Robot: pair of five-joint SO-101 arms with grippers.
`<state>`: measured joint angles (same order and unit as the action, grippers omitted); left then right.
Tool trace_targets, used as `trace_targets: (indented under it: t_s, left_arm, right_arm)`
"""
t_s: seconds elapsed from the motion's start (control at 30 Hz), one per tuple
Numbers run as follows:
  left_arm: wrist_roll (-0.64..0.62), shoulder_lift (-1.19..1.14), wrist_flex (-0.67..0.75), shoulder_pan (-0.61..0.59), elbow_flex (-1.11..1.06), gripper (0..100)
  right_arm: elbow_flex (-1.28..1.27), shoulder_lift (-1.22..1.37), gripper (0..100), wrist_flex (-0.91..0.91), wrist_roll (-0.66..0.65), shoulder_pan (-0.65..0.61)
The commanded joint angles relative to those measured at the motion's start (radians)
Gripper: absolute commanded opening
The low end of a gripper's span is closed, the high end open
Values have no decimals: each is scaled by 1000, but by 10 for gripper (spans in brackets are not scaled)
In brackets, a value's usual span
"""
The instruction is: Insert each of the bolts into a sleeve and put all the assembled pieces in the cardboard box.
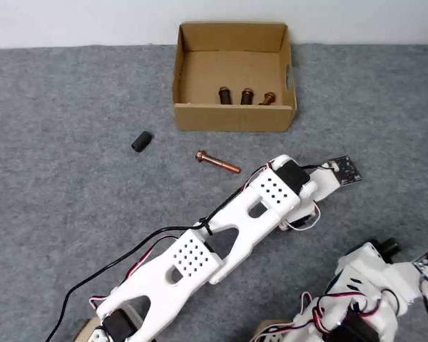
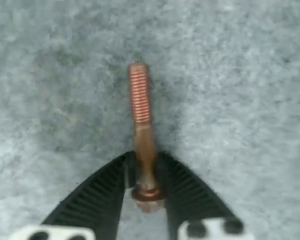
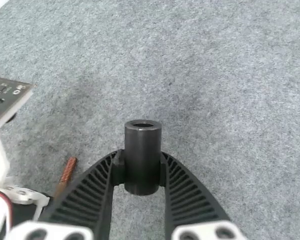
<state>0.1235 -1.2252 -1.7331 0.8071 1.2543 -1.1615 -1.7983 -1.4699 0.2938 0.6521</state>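
You have a loose sleeve [image 1: 142, 141] on the carpet [image 1: 57, 214], with a loose bolt [image 1: 217, 162] at its four o'clock. The cardboard box [image 1: 232, 117] sits at that bolt's twelve o'clock. Your left gripper [image 2: 146, 162] pinches a second bolt [image 2: 140, 100]; your right gripper [image 3: 141, 165] pinches a second sleeve [image 3: 142, 145].
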Motion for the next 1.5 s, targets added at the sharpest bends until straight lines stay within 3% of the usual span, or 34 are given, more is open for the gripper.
trace_targets:
  t_s: [0.0,0.2,0.53,0.83,1.13,1.3,1.37,1.47]
  left_arm:
    - [-28,86,-25,-14,36,4]
    - [-133,259,-25,-64,-67,4]
    - [-287,810,-23,-100,-863,4]
    - [-448,1212,-18,-288,-1210,4]
    - [-936,1341,71,-494,-1346,4]
    - [-1530,1289,87,-557,-1376,5]
    - [-1622,1267,87,-562,-1376,5]
    - [-1625,1252,103,-562,-1365,5]
  right_arm:
    - [5,4,8,8,-9,7]
    - [5,4,8,8,-9,5]
    - [5,-4,8,8,-9,-71]
    - [5,-4,8,8,-8,-77]
    - [5,-5,8,8,-8,-125]
    - [5,-5,8,8,-8,-127]
    - [5,-5,8,8,-8,-127]
    - [5,-5,8,8,-8,-127]
